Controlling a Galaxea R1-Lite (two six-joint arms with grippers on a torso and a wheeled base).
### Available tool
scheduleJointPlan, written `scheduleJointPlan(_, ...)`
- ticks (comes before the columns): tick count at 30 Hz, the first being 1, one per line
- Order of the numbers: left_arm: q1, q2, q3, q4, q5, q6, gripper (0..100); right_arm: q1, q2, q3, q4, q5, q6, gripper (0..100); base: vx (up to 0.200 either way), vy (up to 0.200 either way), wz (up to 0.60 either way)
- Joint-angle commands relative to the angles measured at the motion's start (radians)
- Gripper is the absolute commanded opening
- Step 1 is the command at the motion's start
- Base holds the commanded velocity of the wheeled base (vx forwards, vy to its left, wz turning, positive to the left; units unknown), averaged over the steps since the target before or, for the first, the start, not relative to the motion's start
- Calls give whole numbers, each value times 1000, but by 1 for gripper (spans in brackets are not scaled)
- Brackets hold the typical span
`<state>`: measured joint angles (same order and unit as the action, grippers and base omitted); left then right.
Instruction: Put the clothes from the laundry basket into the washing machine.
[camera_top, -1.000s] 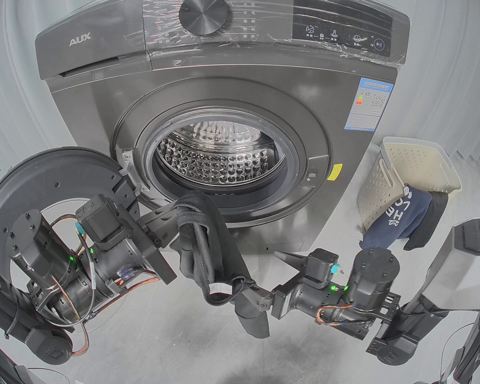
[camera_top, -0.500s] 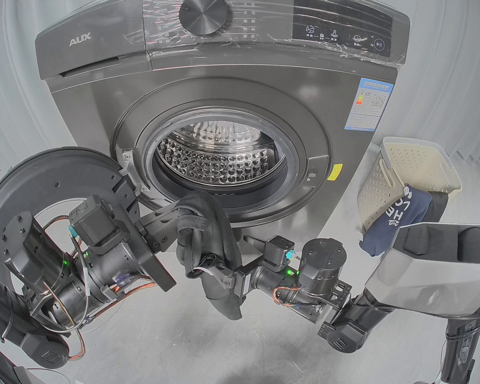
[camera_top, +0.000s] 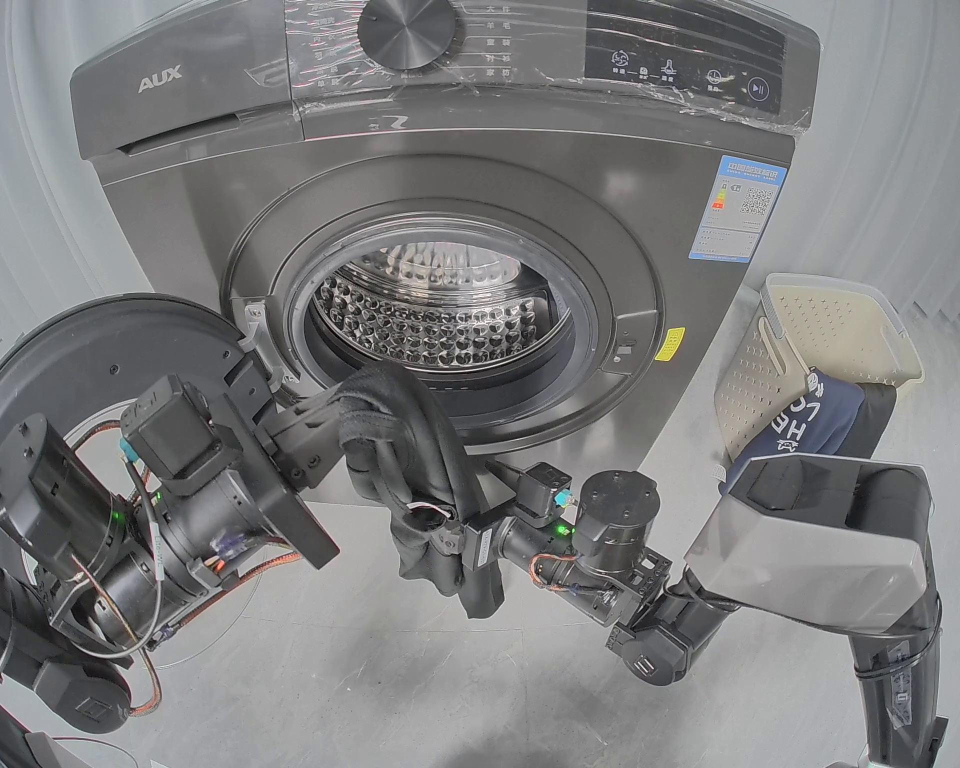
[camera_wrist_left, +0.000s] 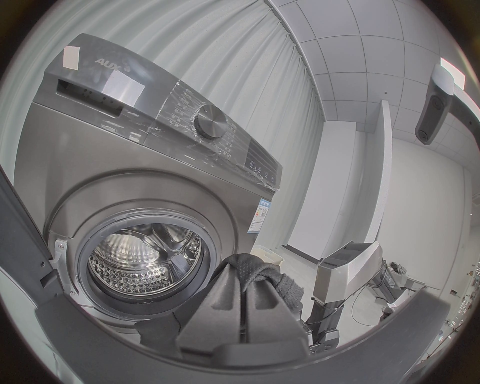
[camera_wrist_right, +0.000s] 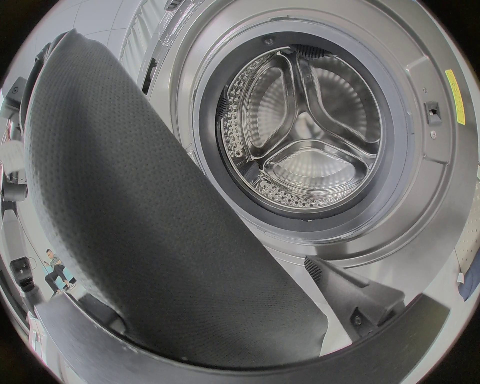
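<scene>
A black garment (camera_top: 410, 450) hangs in front of the washing machine's open drum (camera_top: 440, 300), just below its lower rim. My left gripper (camera_top: 325, 425) is shut on the garment's upper end, and black cloth bulges past its closed fingers (camera_wrist_left: 225, 300). My right gripper (camera_top: 468, 535) is open at the lower part of the garment, which bunches and dangles below it. In the right wrist view the black garment (camera_wrist_right: 150, 225) covers one side, one finger (camera_wrist_right: 350, 295) shows beside it, and the drum (camera_wrist_right: 310, 135) lies straight ahead.
The round door (camera_top: 110, 350) stands swung open at the left, behind my left arm. A white laundry basket (camera_top: 850, 330) stands at the right of the machine, with a navy garment (camera_top: 810, 420) and a dark one (camera_top: 870, 420) draped over its front. Bare grey floor (camera_top: 350, 660) lies below.
My right gripper has swung left and down toward the machine with the garment's lower end, bunching the cloth. My left gripper has shifted slightly left and up.
</scene>
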<state>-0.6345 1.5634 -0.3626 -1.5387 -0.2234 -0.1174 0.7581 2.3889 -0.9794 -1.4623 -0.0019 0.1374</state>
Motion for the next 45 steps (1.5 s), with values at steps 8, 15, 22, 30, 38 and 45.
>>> scheduleJointPlan(8,110,46,-4,-1,-5,-1,0,-16,-116,100,-1,-7,13,0,0,0,0)
scheduleJointPlan(15,183,116,36,-1,-4,4,0,-54,-237,146,2,-12,13,0,0,0,0)
scheduleJointPlan(22,203,214,96,-3,-10,19,0,-56,-287,148,4,-13,13,0,0,0,0)
scheduleJointPlan(30,185,326,168,-4,-10,50,0,-28,-335,143,0,-15,16,0,0,0,0)
scheduleJointPlan(38,177,360,185,-4,-10,71,0,-23,-343,133,2,-21,16,0,0,0,0)
scheduleJointPlan(45,174,360,188,-6,-8,76,100,-13,-353,142,4,-33,25,0,0,0,0)
